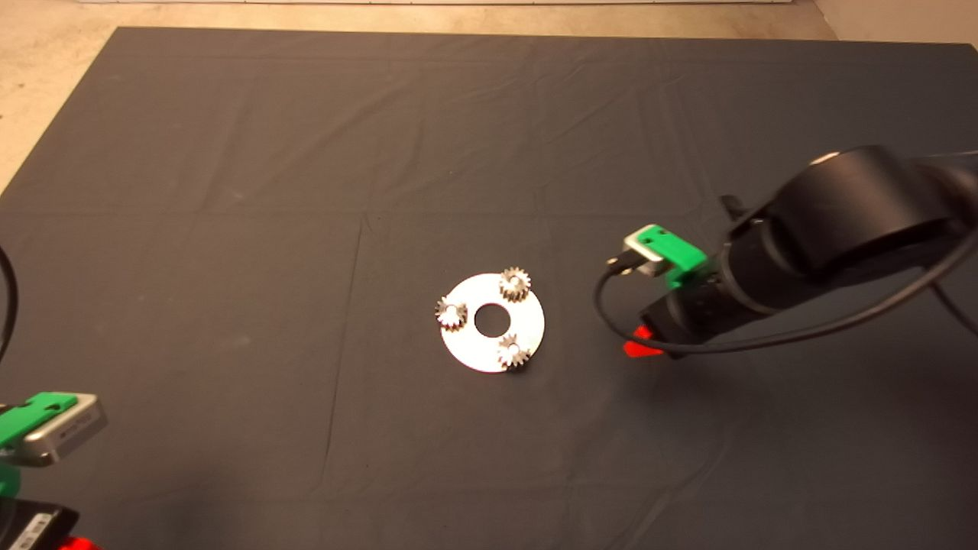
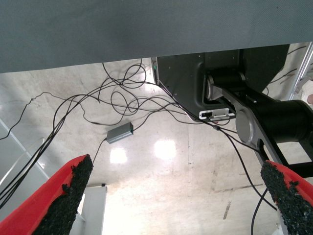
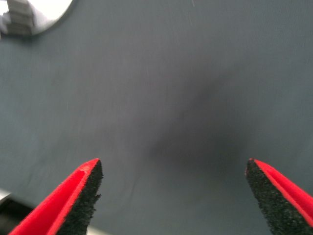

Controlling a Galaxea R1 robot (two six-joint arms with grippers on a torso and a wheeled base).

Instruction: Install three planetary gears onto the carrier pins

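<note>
Green and red mark the left end effector [image 1: 46, 428], parked at the lower left edge of the head view; its wrist camera shows its pads spread wide with nothing between them, above a floor strewn with cables [image 2: 122, 98].

At the centre of the frame, on the dark mat [image 1: 229, 153] covering the table, lies the shiny silver disc [image 1: 474, 347] with its large centre hole. The three planetary gears [image 1: 515, 284] sit on it, one at its upper right, one at its left edge, one at its lower right; each seems seated on its spot, so the carrier pins are hidden apart from a bright glint in each bore. The gears are small, dull steel, sharply toothed.

They look stiff, dense for their size and likely slick; if one needed reseating, a pinch across opposite teeth, from above, seems the best hold.

To the right, the right end effector [image 1: 638, 344] hovers low over bare mat, well apart from the disc, fingers [image 3: 83, 196] wide open and empty. The installation looks complete.
</note>
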